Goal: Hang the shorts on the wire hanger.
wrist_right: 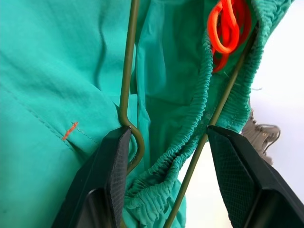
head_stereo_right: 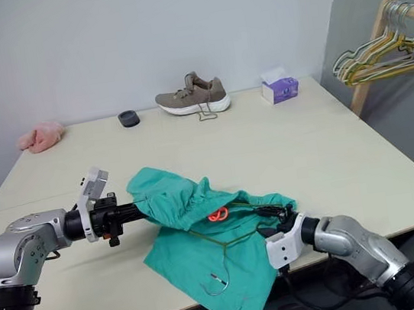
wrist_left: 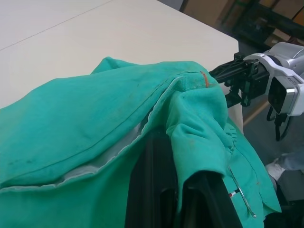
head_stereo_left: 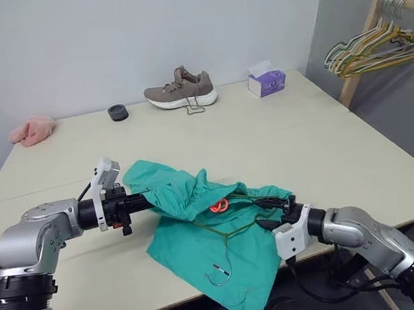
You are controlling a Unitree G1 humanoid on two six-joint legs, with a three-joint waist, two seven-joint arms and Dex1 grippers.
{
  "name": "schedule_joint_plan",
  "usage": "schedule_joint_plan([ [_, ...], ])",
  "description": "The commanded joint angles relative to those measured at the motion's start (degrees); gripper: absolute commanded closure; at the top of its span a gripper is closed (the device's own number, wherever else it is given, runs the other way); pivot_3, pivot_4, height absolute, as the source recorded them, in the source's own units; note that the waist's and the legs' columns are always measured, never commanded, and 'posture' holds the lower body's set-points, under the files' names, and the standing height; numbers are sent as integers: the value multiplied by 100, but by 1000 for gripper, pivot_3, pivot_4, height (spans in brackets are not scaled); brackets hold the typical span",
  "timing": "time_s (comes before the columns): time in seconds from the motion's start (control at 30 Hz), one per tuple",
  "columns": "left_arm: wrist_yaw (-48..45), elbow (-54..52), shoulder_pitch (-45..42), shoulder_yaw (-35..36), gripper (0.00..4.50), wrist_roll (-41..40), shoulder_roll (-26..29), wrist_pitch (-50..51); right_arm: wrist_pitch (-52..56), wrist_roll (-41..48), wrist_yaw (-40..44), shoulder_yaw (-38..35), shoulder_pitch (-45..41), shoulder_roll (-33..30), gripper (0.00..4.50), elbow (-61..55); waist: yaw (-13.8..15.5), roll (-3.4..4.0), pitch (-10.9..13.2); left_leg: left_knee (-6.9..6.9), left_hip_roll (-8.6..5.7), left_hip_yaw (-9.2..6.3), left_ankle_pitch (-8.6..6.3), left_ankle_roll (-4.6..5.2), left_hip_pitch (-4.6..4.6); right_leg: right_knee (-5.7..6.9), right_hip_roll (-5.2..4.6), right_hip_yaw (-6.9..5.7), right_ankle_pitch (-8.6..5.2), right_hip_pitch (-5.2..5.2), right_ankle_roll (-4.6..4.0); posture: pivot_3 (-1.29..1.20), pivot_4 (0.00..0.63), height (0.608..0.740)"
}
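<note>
Head view: shorts (head_stereo_left: 202, 233) lying on table (head_stereo_left: 328, 138), between both arms. Left gripper (head_stereo_left: 146, 202) pinching waist edge tight.

Right wrist view: wire hanger (wrist_right: 127, 76) running straight ahead, corner sitting between half-open right gripper (wrist_right: 166, 156) fingers, not squeezing.

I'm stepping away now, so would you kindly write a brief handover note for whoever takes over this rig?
Left end effector: shut on the teal-green fabric shorts, lifting one side of the waistband off the cream table.
Right end effector: fingers apart astride a corner of the thin olive-gold wire hanger and the gathered waistband; grip unclear.
Hanger lies against the shorts, hook at the near table edge.
Done: hanger corner meets the waistband.
Left: finish threading, then hang.
</note>
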Motion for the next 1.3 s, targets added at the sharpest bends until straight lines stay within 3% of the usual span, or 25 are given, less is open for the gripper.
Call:
schedule_joint_plan([
  [0.03,-46,-62,-121,48,4500,9,28,-117,-256,-33,-19,47,-18,-48,1817,16,0,0,0,0,0,0,0,0,0,0,0,0,0,0,0,-167,0,740],
  [0.3,-38,-112,-90,38,4500,-8,16,-96,-677,140,6,77,-149,15,1817,111,-3,0,0,0,1,-1,0,0,0,0,0,0,0,0,0,-169,0,740],
  [0.57,-32,-193,-48,16,4500,-42,19,-67,-89,-272,-316,-32,-407,523,1817,294,-7,0,0,0,1,-4,0,0,-1,1,0,-1,0,-1,-1,-167,0,740],
  [0.8,-36,-191,6,16,4500,-11,40,-105,-301,630,-537,-557,-169,490,1817,-4,-6,0,0,0,-1,-3,0,0,-2,1,-1,-1,1,-1,-1,-167,0,740],
  [0.93,-61,-123,25,5,4500,44,63,-183,-377,1417,-174,-622,-18,443,2698,-271,-25,0,0,-1,1,-3,0,0,-1,1,-1,0,0,0,-1,-173,0,740],
  [1.1,-47,-121,76,-88,4500,233,58,-446,-367,1700,56,-561,-76,496,4432,-438,-32,1,0,-1,2,-4,0,0,-1,1,-1,-1,0,-1,-1,-179,0,740],
  [1.23,167,18,70,-194,4500,703,-13,-1037,-341,1720,106,-580,-158,544,4475,-407,-24,1,0,-1,1,-4,0,0,-1,1,-1,-1,0,-1,-1,-175,0,740],
  [1.3,206,90,42,-209,4113,823,-35,-1211,-342,1714,124,-591,-191,567,4500,-373,-20,1,0,-1,1,-3,0,0,-1,1,-1,-1,1,-1,-1,-173,0,740],
])
